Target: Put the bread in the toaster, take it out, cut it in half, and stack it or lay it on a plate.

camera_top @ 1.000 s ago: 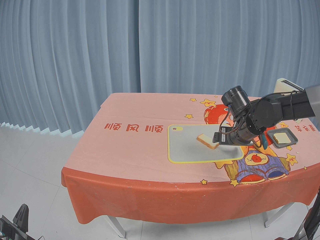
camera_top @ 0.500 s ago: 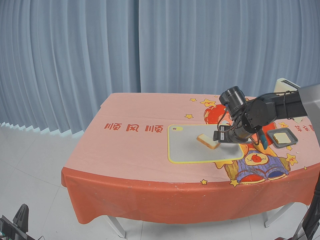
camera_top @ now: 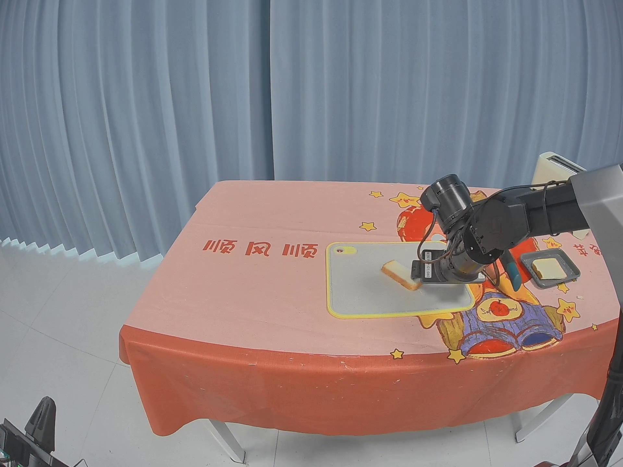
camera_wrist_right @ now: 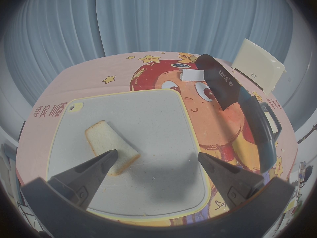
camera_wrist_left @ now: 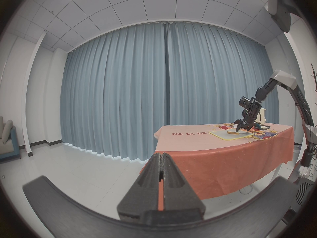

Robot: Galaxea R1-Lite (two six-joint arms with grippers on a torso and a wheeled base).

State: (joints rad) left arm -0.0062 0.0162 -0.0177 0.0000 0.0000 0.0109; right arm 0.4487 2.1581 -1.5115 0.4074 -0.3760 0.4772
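A half slice of bread (camera_top: 399, 273) (camera_wrist_right: 110, 145) lies flat on the grey, yellow-rimmed cutting board (camera_top: 363, 293) (camera_wrist_right: 158, 123). My right gripper (camera_top: 420, 272) (camera_wrist_right: 157, 161) hangs open low over the board, just right of the bread, with one finger (camera_wrist_right: 95, 169) over the slice's near corner. Another piece of bread (camera_top: 549, 268) lies on the grey plate (camera_top: 568, 275) at the right. The cream toaster (camera_top: 557, 166) (camera_wrist_right: 258, 65) stands at the back right. My left gripper (camera_wrist_left: 160, 185) is shut, low and far from the table, with nothing in it.
A dark-bladed knife (camera_wrist_right: 224, 83) with a blue handle (camera_top: 512, 275) lies between board and plate. A small white block (camera_wrist_right: 193, 75) sits behind the board. The table's left half with red characters (camera_top: 259, 249) is bare cloth.
My right gripper has moved left and lower over the board, closing in on the bread. The bread has shifted slightly left; the left arm has stayed where it was.
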